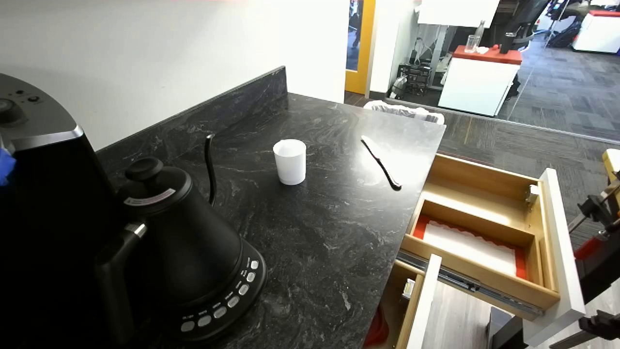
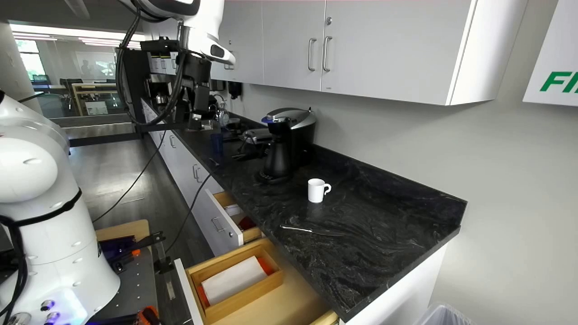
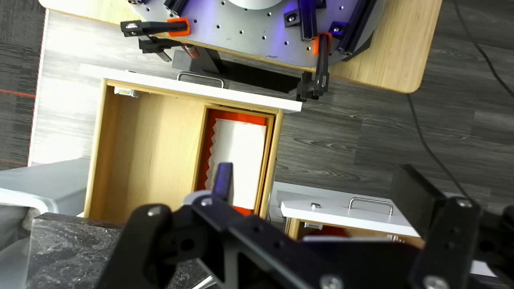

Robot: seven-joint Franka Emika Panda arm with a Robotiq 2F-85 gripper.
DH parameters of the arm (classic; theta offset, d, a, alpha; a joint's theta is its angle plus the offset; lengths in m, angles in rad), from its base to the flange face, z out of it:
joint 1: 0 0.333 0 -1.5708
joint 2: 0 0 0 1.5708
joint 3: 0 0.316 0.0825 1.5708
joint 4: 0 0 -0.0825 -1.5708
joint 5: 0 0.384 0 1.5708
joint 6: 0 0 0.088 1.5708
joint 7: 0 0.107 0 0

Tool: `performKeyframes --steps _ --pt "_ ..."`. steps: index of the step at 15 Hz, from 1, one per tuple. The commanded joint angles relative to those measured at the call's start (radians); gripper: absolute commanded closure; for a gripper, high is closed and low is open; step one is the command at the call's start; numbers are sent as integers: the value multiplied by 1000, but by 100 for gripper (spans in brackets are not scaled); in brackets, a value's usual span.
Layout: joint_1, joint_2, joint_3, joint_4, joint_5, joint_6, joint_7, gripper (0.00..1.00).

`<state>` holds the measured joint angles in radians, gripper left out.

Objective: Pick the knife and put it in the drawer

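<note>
The knife lies flat on the dark counter near its front edge; it also shows in an exterior view and, mostly cut off, at the bottom of the wrist view. The light-wood drawer is pulled open below the counter edge, also seen in an exterior view and the wrist view. A divided-off box inside it holds a white sheet over red; the other compartment shows bare wood. My gripper hangs high, away from the knife. In the wrist view its fingers are wide apart with nothing between them.
A white cup stands behind the knife; its handle shows in an exterior view. A black kettle and coffee machine stand further along. A neighbouring drawer is also open. Upper cabinets overhang the counter.
</note>
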<state>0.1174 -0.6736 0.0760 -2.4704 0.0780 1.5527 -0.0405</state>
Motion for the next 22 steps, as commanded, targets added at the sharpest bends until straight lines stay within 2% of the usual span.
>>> performKeyframes --steps 1,17,22 --pt "-3 1 2 2 1 -2 -1 0" --pt "-3 7 3 0 -1 -2 0 0" --pt "-38 94 -28 20 -34 49 -11 0"
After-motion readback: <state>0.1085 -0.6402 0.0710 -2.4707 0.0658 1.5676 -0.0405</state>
